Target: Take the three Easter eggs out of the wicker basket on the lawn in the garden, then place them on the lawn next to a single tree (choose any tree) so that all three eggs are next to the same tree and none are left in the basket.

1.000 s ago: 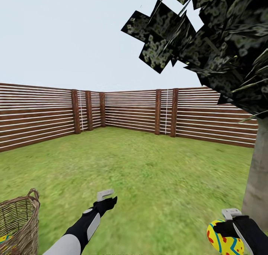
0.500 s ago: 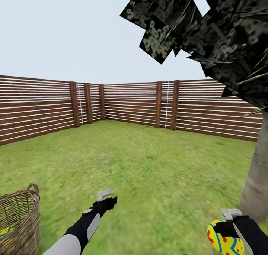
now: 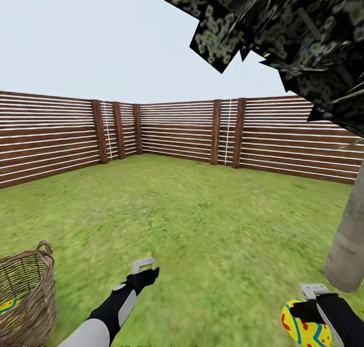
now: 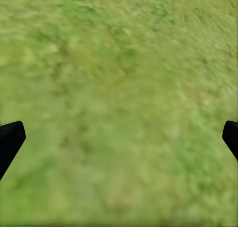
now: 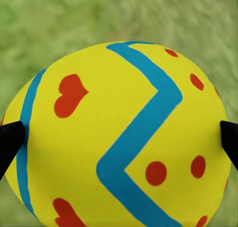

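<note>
1. The right gripper (image 3: pixel 309 320) clamps an Easter egg (image 3: pixel 303 327), its fingertips (image 5: pixel 11 137) pressing both sides.
2. Judged best: carry it low to the lawn (image 3: pixel 202 220) beside the tree (image 3: pixel 349 246) trunk, set it on the grass before releasing, so it cannot roll.
3. The left gripper (image 3: pixel 146 269) reaches forward, spread wide, holding nothing.
4. The wicker basket (image 3: pixel 28 291), far left, holds another egg (image 3: pixel 9 306).

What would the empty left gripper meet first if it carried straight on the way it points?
Probably only the lawn. The left gripper is open and the left wrist view, looking along its fingers, shows bare grass ahead; how far off it lies is unclear.
</note>
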You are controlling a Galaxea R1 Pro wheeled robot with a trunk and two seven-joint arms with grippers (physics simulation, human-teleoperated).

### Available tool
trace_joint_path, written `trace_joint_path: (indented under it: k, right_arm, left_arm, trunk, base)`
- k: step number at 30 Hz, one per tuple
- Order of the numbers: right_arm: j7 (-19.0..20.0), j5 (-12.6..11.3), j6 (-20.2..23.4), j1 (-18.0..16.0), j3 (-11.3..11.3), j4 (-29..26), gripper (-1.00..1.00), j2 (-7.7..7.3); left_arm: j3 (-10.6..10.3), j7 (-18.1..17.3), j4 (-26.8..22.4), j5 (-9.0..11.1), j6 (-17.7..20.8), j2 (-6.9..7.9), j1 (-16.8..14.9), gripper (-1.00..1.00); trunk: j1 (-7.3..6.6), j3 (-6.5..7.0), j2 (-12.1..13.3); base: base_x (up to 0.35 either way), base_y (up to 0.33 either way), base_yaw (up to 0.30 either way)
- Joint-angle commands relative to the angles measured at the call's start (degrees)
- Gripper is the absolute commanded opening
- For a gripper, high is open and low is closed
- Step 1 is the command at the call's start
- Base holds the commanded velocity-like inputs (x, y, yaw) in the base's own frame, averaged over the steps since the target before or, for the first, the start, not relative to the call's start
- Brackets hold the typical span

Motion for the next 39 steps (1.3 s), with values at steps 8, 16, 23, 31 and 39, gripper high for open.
trace_joint_path:
  k: [8, 16, 23, 31, 39]
  right_arm:
    - [0.44, 0.47, 0.24, -0.02, -0.24, -0.1, -1.0, -0.02]
    - [0.44, 0.54, 0.24, -0.02, -0.18, -0.11, -1.0, 0.0]
    - [0.43, 0.55, 0.24, -0.02, -0.22, -0.11, -1.0, 0.01]
    - [0.43, 0.55, 0.24, -0.02, -0.18, -0.09, -1.0, 0.04]
    - [0.43, 0.55, 0.24, -0.02, -0.18, -0.11, -1.0, 0.04]
  left_arm:
    - [0.33, -0.39, -0.03, 0.41, 0.17, -0.06, -0.03, 1.0]
    - [0.33, -0.38, -0.03, 0.41, 0.17, -0.13, -0.03, 1.0]
    - [0.33, -0.38, -0.04, 0.41, 0.17, -0.13, -0.03, 1.0]
    - [0.33, -0.39, -0.03, 0.41, 0.17, -0.13, -0.03, 1.0]
    - [0.33, -0.46, -0.03, 0.41, 0.17, -0.13, -0.03, 1.0]
  trunk:
    - [0.19, -1.84, -0.14]
    - [0.4, -3.62, -0.25]
    - [0.58, -5.17, -0.34]
    - [0.78, -6.94, -0.45]
    - [0.99, -8.71, -0.56]
  base:
    - [0.0, 0.0, 0.0]
    - [0.0, 0.0, 0.0]
    - [0.0, 0.0, 0.0]
    - [0.0, 0.0, 0.0]
    - [0.0, 0.0, 0.0]
